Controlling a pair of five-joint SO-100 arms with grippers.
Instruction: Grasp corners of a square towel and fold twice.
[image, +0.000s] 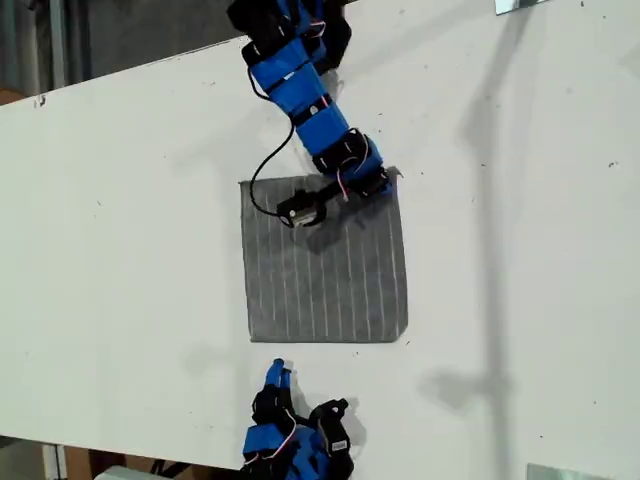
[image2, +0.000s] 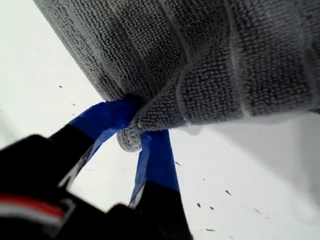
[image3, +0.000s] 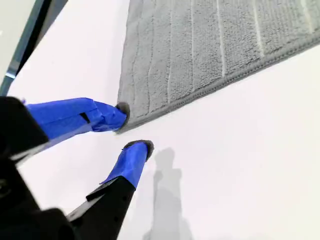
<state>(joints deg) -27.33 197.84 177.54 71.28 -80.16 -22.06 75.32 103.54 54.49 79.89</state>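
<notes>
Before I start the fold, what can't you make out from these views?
- Exterior view: my first gripper and arm cover the towel's far corner.
- First wrist view: towel beyond the pinched corner is cut off.
</notes>
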